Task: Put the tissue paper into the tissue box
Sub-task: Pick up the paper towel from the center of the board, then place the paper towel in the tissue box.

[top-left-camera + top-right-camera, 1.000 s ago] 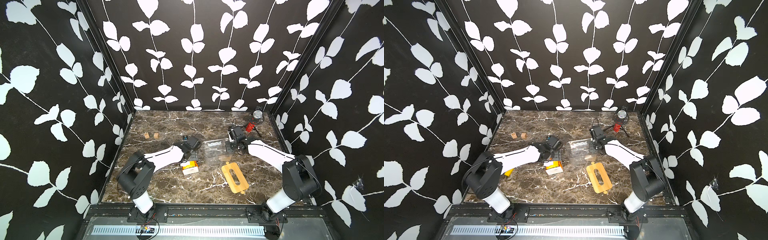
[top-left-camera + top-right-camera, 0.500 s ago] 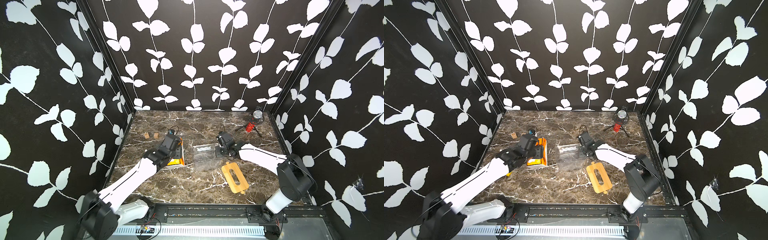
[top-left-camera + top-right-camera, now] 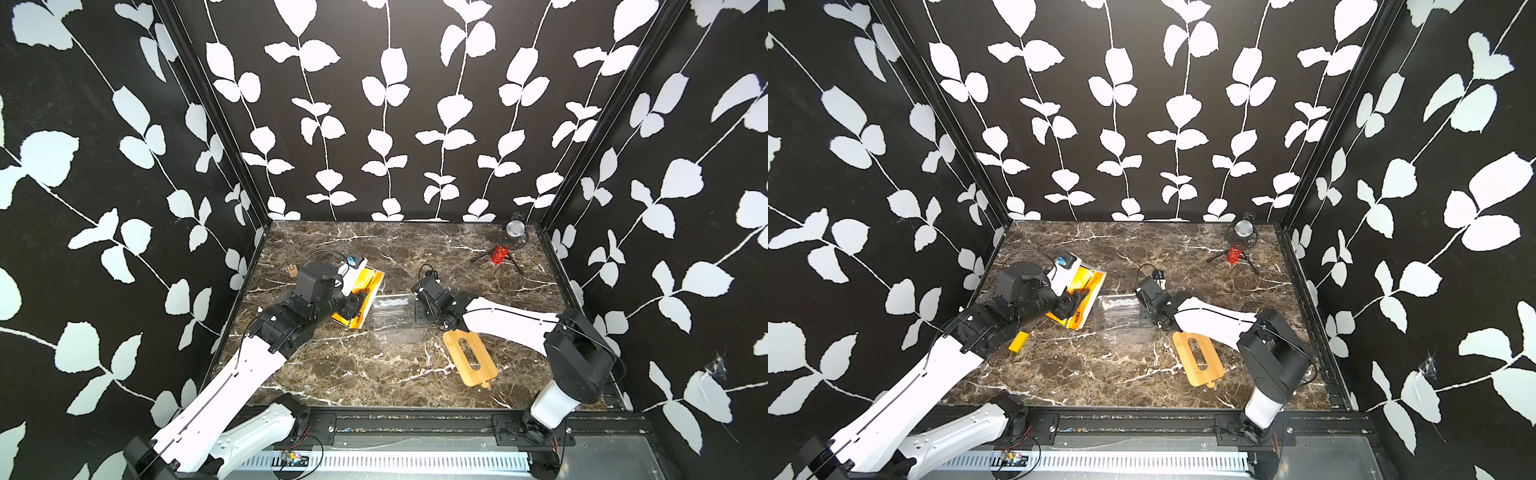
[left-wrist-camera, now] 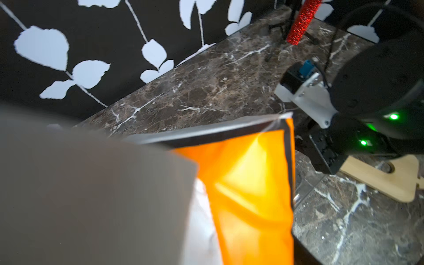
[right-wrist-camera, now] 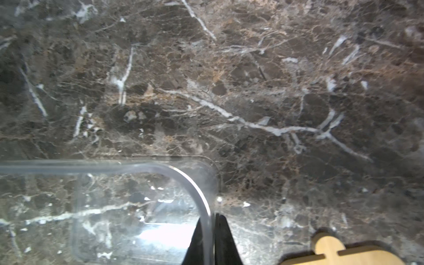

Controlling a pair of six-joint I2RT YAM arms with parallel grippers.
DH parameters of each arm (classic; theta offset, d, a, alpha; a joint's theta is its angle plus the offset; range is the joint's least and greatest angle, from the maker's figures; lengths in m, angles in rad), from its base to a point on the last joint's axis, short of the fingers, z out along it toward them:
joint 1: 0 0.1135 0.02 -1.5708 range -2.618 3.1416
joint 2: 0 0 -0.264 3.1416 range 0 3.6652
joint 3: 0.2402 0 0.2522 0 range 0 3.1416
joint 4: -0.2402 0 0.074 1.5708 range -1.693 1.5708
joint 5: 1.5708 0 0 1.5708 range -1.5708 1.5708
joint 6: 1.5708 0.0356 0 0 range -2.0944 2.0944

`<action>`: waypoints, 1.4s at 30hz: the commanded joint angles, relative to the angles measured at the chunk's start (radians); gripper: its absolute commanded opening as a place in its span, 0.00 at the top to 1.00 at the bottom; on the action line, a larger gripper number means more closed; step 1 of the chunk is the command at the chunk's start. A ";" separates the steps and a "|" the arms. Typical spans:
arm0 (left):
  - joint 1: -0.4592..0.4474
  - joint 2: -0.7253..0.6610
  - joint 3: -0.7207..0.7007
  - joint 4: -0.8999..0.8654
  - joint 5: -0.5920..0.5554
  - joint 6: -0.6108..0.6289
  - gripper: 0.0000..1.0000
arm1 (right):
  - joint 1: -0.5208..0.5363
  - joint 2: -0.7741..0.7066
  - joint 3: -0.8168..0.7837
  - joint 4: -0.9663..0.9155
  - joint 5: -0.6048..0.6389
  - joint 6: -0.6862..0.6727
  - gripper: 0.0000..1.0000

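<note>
The tissue paper (image 3: 365, 291) (image 3: 1082, 296), an orange-yellow pack with white sides, hangs tilted on edge above the table's left middle. My left gripper (image 3: 354, 302) (image 3: 1072, 303) is shut on it. Its orange face (image 4: 247, 195) shows in the lower middle of the left wrist view, hiding the jaws. The tissue box (image 3: 394, 322) (image 3: 1122, 322), a clear empty tub, stands just right of the pack. My right gripper (image 3: 422, 309) (image 5: 210, 241) is shut on the tub's right wall, one finger inside and one outside the rim (image 5: 202, 197).
The bamboo lid (image 3: 469, 357) (image 3: 1198, 359) with its oval slot lies flat, front right of the tub. A microphone on a tripod (image 3: 505, 249) stands at the back right. A yellow block (image 3: 1018, 341) lies near the left arm, and a small wooden block (image 3: 293, 272) by the left wall.
The pack has left the table and now hangs tilted in my left gripper, nearer the tub. My right gripper has drawn the tub leftward and toward the front.
</note>
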 commanded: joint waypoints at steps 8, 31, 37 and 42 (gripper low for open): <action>0.002 0.053 0.037 0.110 0.280 0.301 0.34 | 0.027 -0.128 0.004 -0.050 0.035 0.067 0.50; -0.125 0.442 0.143 0.026 0.294 0.827 0.35 | -0.234 -0.885 -0.359 -0.260 0.155 -0.141 0.37; -0.125 0.499 0.146 0.004 0.328 0.817 0.32 | -0.239 -0.873 -0.366 -0.257 0.124 -0.137 0.36; -0.133 0.545 0.165 -0.014 0.340 0.799 0.30 | -0.239 -0.862 -0.361 -0.252 0.110 -0.138 0.36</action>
